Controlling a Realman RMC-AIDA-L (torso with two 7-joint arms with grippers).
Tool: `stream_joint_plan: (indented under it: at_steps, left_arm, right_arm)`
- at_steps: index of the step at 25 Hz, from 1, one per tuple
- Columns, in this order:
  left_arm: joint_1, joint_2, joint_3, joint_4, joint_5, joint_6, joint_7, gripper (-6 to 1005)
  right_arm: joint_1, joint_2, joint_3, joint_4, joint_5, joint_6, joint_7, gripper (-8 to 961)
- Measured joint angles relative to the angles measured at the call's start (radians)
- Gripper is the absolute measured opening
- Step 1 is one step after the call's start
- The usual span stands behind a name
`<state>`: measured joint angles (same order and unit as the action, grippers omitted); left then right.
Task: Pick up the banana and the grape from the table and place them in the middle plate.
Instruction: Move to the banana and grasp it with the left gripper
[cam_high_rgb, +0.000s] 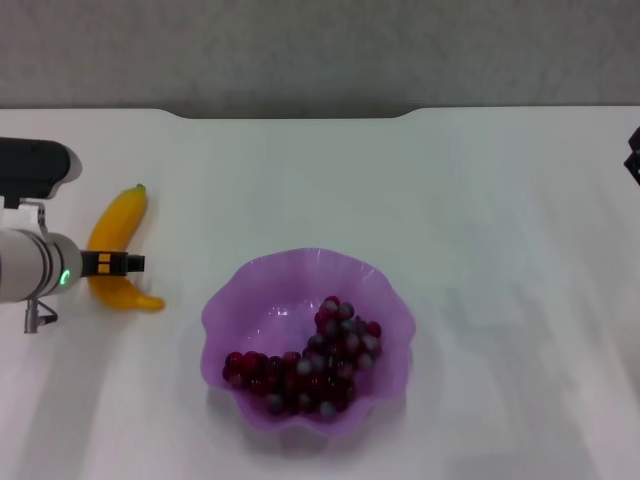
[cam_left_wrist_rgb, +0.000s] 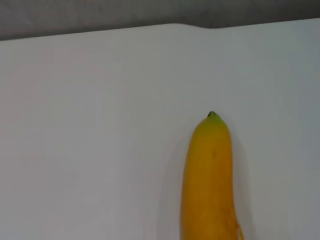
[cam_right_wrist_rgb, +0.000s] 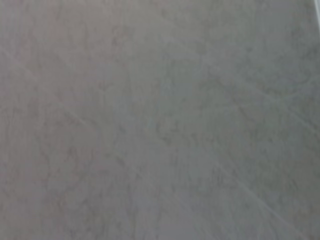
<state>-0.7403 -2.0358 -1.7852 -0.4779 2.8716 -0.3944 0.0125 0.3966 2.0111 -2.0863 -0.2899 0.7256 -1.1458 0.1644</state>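
Note:
The yellow-orange banana (cam_high_rgb: 120, 215) lies on the white table (cam_high_rgb: 480, 200) at the left, its greenish tip pointing to the far edge. It also shows in the left wrist view (cam_left_wrist_rgb: 207, 180). My left gripper (cam_high_rgb: 130, 263) reaches in from the left and sits over the banana's near half. The bunch of dark red-purple grapes (cam_high_rgb: 310, 365) lies inside the purple scalloped plate (cam_high_rgb: 300, 262) at the near middle. My right gripper (cam_high_rgb: 633, 160) shows only as a dark bit at the right edge, far from everything.
The table's notched far edge (cam_high_rgb: 300, 115) runs along the top, with grey floor behind it. The right wrist view shows only a plain grey surface.

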Motion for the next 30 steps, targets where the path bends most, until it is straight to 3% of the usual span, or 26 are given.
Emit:
stream_joint_plan:
  at_steps: [21,27,29,30]
  left_arm:
    - [0.001,-0.002,0.022,0.022,0.0,0.023,0.005,889]
    - [0.0,-0.001,0.038,0.015,0.0,0.024,0.001,770]
    - [0.0,-0.001,0.038,0.012,0.0,0.024,0.0,567]
    - [-0.001,-0.001,0.038,0.011,0.0,0.025,0.001,567]
  right_arm:
    - [-0.005,0.0,-0.003,-0.002,0.0,-0.003,0.0,891]
    - [-0.008,0.0,-0.003,-0.009,0.0,-0.005,-0.001,891]
    - [-0.008,0.0,-0.003,-0.009,0.0,-0.005,-0.002,892]
    - [-0.008,0.0,-0.003,-0.009,0.0,-0.005,-0.002,892]
